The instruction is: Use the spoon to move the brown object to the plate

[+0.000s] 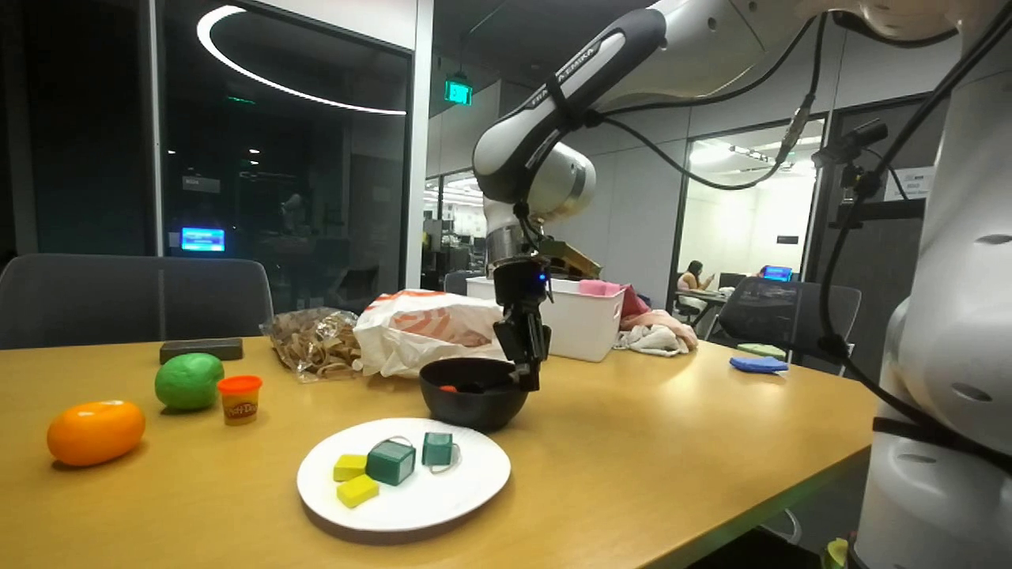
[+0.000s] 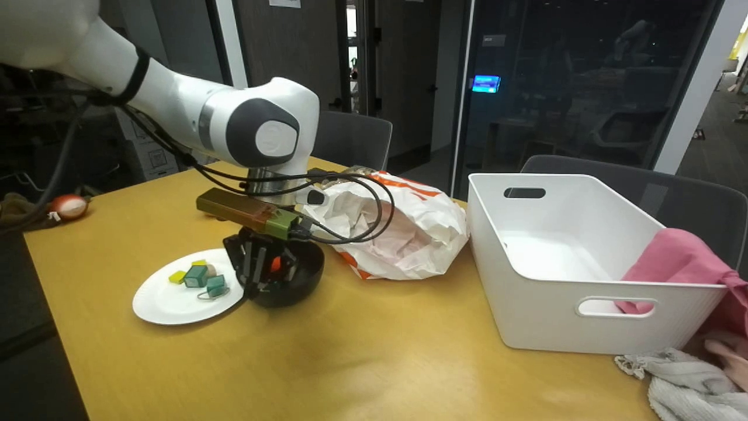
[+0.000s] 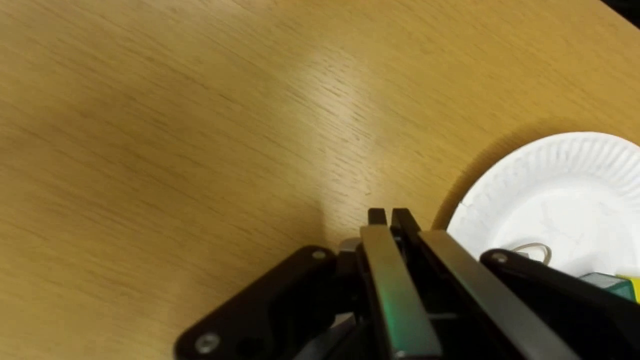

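The dark round bowl [image 1: 474,412] stands on the table and also shows in an exterior view [image 2: 299,292]. The white plate [image 1: 427,502] lies beside it and enters the wrist view [image 3: 570,215] at the right. It bears yellow and green blocks. My gripper [image 1: 528,381] points down at the bowl's rim. In the wrist view its fingertips [image 3: 389,216] are close together with a narrow gap; what lies between them is hidden. A dark shape [image 1: 478,388] inside the bowl may be the spoon. An orange-red bit [image 2: 276,264] shows there too. I cannot make out the brown object.
A white paper bag [image 1: 427,332] and a tall white bin [image 2: 584,318] stand behind the bowl. A bag of brown strips [image 1: 312,344], a Play-Doh tub [image 1: 240,403], a green fruit [image 1: 188,382] and an orange fruit [image 1: 96,432] are farther left. Cables hang from the arm.
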